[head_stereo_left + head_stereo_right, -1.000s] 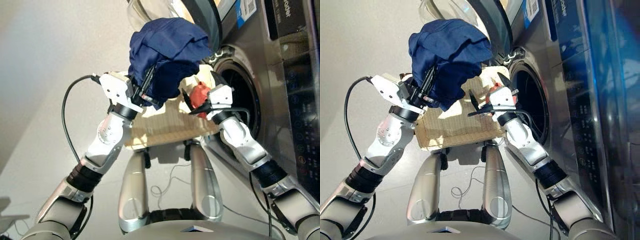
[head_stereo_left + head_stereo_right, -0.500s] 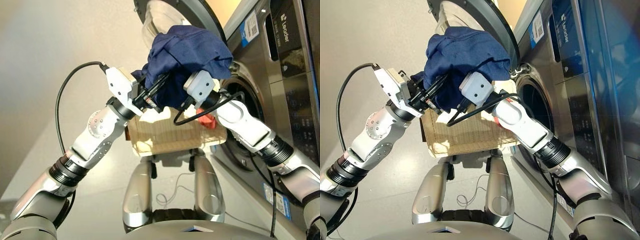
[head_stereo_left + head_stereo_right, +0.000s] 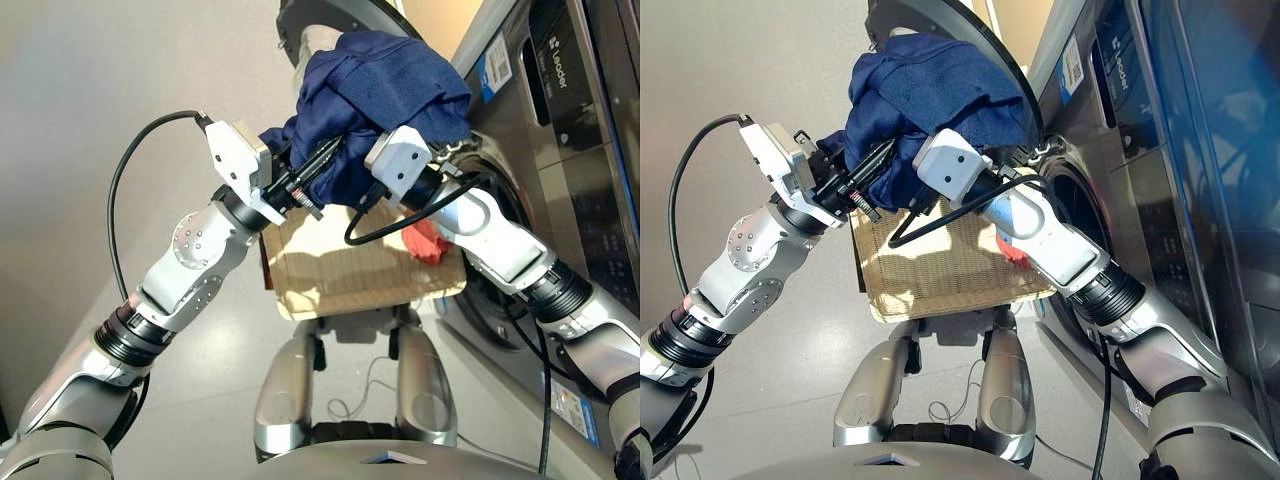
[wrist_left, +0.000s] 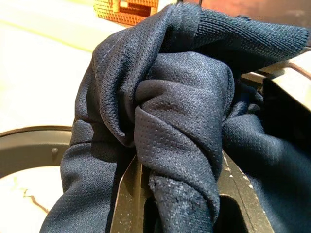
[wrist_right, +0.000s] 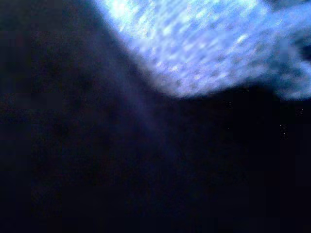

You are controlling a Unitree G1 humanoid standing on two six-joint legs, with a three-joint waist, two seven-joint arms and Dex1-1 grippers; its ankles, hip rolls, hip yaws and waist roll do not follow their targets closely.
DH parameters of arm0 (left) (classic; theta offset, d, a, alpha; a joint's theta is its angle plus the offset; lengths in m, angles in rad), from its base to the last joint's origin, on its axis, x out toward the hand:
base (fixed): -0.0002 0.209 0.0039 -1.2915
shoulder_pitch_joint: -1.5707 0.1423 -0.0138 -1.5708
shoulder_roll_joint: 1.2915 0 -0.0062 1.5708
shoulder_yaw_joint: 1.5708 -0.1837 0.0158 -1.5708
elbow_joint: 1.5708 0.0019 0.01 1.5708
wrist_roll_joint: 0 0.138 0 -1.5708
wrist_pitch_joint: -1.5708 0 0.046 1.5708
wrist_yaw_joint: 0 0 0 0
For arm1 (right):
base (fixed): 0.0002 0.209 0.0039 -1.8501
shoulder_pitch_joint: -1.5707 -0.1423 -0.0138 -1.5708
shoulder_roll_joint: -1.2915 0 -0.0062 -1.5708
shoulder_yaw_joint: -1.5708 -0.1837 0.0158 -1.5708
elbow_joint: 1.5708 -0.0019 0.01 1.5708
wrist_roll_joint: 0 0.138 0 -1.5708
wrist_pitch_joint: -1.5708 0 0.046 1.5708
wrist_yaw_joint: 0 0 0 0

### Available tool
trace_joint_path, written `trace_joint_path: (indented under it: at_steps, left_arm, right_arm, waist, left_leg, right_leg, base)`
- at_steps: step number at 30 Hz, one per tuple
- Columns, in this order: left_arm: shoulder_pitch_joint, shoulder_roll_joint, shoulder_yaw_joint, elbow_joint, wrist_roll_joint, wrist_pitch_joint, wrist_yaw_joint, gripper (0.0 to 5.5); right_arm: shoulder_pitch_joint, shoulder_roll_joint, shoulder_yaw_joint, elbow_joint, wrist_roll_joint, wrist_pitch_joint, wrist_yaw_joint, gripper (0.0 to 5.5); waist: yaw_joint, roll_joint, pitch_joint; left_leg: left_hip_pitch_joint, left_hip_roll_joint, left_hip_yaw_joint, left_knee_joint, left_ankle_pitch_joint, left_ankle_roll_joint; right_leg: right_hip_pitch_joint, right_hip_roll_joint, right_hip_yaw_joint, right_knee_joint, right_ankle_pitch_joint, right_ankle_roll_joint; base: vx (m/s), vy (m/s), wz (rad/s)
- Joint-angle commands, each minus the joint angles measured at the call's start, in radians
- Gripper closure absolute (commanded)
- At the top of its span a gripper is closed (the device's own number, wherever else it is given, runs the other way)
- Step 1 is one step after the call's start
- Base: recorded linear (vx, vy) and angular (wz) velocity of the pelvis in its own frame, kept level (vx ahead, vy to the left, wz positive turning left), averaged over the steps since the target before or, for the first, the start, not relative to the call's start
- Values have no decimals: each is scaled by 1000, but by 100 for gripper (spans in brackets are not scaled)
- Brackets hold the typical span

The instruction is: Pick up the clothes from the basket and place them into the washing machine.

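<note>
The left gripper (image 3: pixel 318 170) is closed on the navy garment (image 3: pixel 385 85), its black fingers pinching a fold while the rest of the cloth balloons up above it in a loose bundle. The right gripper (image 3: pixel 902 190) is pushed into the same bundle from the right; cloth covers its fingers, so I cannot tell whether they are spread or clamped.

The garment hangs high, in front of the open door (image 3: pixel 335 20) and just left of the washing machine (image 3: pixel 1110 130), not yet at the drum mouth (image 3: pixel 1065 205). Below the arms lies the basket (image 3: pixel 350 275), with the coral garment (image 3: pixel 424 243) at its right edge, near the drum. The black garment is not visible.

Risks, as I judge them: the bundle is bulky and held by only a small fold, so a swing to the right could let it slip out and fall to the floor or back into the basket. Trailing cloth may catch on the door rim or the cable (image 3: pixel 400 215) looping under the right wrist. If both grippers hold it, pulling apart could stretch it or jerk it free.
</note>
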Motion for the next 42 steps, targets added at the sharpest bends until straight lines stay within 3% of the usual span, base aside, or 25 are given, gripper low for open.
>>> trace_joint_path:
  at_steps: [1, 2, 4, 5, 6, 7, 19, 24, 31, 37, 42]
  left_arm:
    - [53, 11, -57, -83, 16, -33, -14, 550]
    - [55, 10, -55, -84, 18, -36, -12, 550]
    - [57, 9, -52, -83, 29, -43, -2, 405]
    - [60, 6, -50, -79, 36, -45, 2, 278]
    - [62, 5, -48, -75, 42, -47, 6, 82]
    - [64, 4, -47, -72, 46, -50, 10, 0]
    - [81, -15, -39, -57, 74, -71, 42, 0]
    - [92, -48, -19, -56, 74, -91, 64, 0]
    - [107, -201, 35, -31, 111, -156, 142, 0]
    - [70, -319, 43, -38, 120, -195, 219, 0]
    - [-4, -371, 28, -48, 165, -232, 305, 0]
  right_arm:
    - [-3, 111, -72, -115, -37, -104, -54, 550]
    - [7, 119, -80, -114, -40, -108, -65, 550]
    - [27, 136, -95, -113, -46, -118, -85, 550]
    - [38, 146, -102, -116, -57, -122, -95, 550]
    - [44, 151, -108, -115, -66, -126, -103, 550]
    - [48, 154, -113, -119, -79, -130, -112, 550]
    - [104, 178, -147, -97, -208, -158, -216, 550]
    - [191, 206, -178, -33, -239, -181, -278, 550]
    - [289, 201, -193, 170, -312, -210, -381, 550]
    - [321, 254, -200, 370, -282, -228, -436, 550]
    - [343, 282, -193, 488, -265, -252, -482, 550]
  waist:
    - [14, -53, -120]
    - [15, -52, -120]
    - [15, -50, -120]
    - [16, -50, -119]
    - [17, -49, -119]
    - [17, -47, -118]
    - [22, -43, -115]
    - [27, -37, -108]
    - [28, -46, -83]
    - [24, -54, -32]
    - [16, -56, -11]
  left_leg:
    - [56, -9, 1, -57, 4, -64]
    - [57, -9, 1, -58, 4, -64]
    - [58, -10, 0, -58, 4, -64]
    - [57, -11, -1, -58, 4, -64]
    - [57, -11, -1, -58, 5, -64]
    - [57, -11, -1, -57, 5, -64]
    - [53, -12, -5, -55, 8, -62]
    - [47, -13, -11, -45, 6, -60]
    - [17, -8, -27, 48, -33, -53]
    - [-60, 17, -51, 217, -101, -44]
    - [-134, 23, -67, 317, -135, -47]
  right_leg:
    - [33, -58, 37, -44, 52, 94]
    - [33, -59, 37, -45, 51, 95]
    - [32, -59, 39, -44, 52, 97]
    - [32, -59, 39, -44, 52, 97]
    - [32, -60, 40, -44, 52, 98]
    - [32, -60, 40, -44, 52, 98]
    - [32, -65, 38, -46, 55, 100]
    - [33, -66, 33, -42, 52, 101]
    - [35, -65, 35, -10, 29, 91]
    - [-7, -36, 55, 120, -39, 72]
    - [-85, -15, 69, 230, -80, 64]
  base:
    - [0, 0, 0]
    - [0, 0, 0]
    - [0, 0, 0]
    - [0, 0, 0]
    - [0, 0, 0]
    - [0, 0, 0]
    - [0, 0, 0]
    - [0, 0, 0]
    - [-7, -5, 3]
    - [-30, -18, 22]
    - [-21, -1, 35]
